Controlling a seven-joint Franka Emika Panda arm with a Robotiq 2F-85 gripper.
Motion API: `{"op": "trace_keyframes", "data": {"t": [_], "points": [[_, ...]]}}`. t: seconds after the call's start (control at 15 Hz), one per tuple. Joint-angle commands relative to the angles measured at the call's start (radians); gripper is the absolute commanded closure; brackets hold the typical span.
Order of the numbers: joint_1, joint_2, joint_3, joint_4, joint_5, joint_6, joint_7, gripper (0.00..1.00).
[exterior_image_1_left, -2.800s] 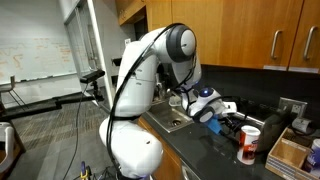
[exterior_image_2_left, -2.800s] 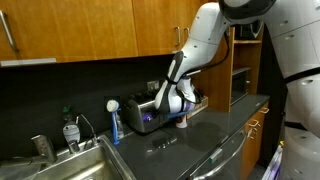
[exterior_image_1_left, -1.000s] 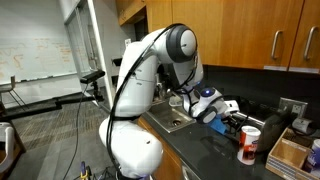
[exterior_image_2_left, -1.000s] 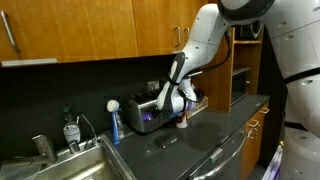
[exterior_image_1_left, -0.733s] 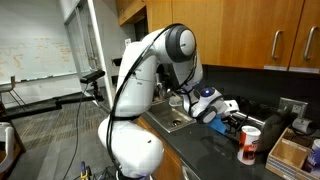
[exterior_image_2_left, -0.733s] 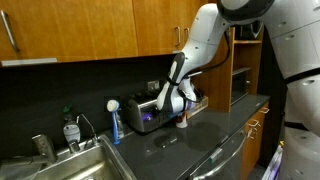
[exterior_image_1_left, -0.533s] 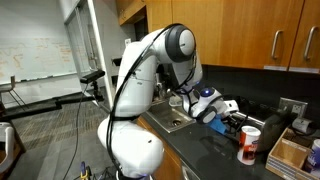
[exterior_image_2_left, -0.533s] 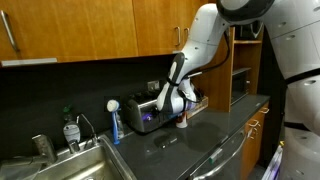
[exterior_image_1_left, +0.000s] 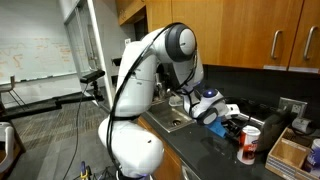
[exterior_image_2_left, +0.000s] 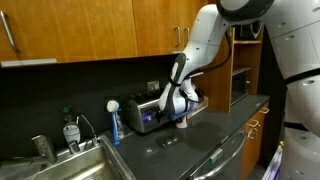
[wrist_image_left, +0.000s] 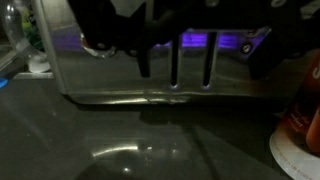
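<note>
A silver toaster (exterior_image_2_left: 148, 114) with a purple glow stands on the dark counter against the wall. In the wrist view it fills the middle (wrist_image_left: 110, 75), with two narrow slots. My gripper (exterior_image_2_left: 179, 117) hangs low, just in front of the toaster, in both exterior views (exterior_image_1_left: 222, 116). In the wrist view my gripper (wrist_image_left: 205, 62) is open and empty; its dark fingers (wrist_image_left: 144, 60) stand wide apart on either side of the slots. A red and white canister (wrist_image_left: 300, 125) stands close on the right, and also shows in an exterior view (exterior_image_1_left: 249, 145).
A steel sink (exterior_image_2_left: 85, 160) lies at the counter's left end, with a soap bottle (exterior_image_2_left: 70, 130) and a blue-and-white dish brush (exterior_image_2_left: 115, 124) beside it. A cardboard box (exterior_image_1_left: 290, 152) sits past the canister. Wooden cabinets (exterior_image_2_left: 90, 30) hang above.
My gripper has shifted slightly closer to the toaster and a little lower; the rest has not moved.
</note>
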Motion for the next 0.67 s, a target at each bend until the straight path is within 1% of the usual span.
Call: {"op": "trace_keyframes", "data": {"t": [0.0,0.2,0.33,0.53,0.6], "points": [[0.035,-0.083,-0.028,-0.061,0.022,-0.036,-0.01,0.0],[0.084,-0.139,-0.069,-0.113,0.021,-0.054,-0.035,0.0],[0.092,-0.213,-0.072,-0.159,0.001,-0.084,-0.051,0.0],[0.071,-0.357,-0.03,-0.224,-0.04,-0.179,-0.084,0.0],[0.064,-0.414,-0.015,-0.241,-0.045,-0.236,-0.098,0.0]]}}
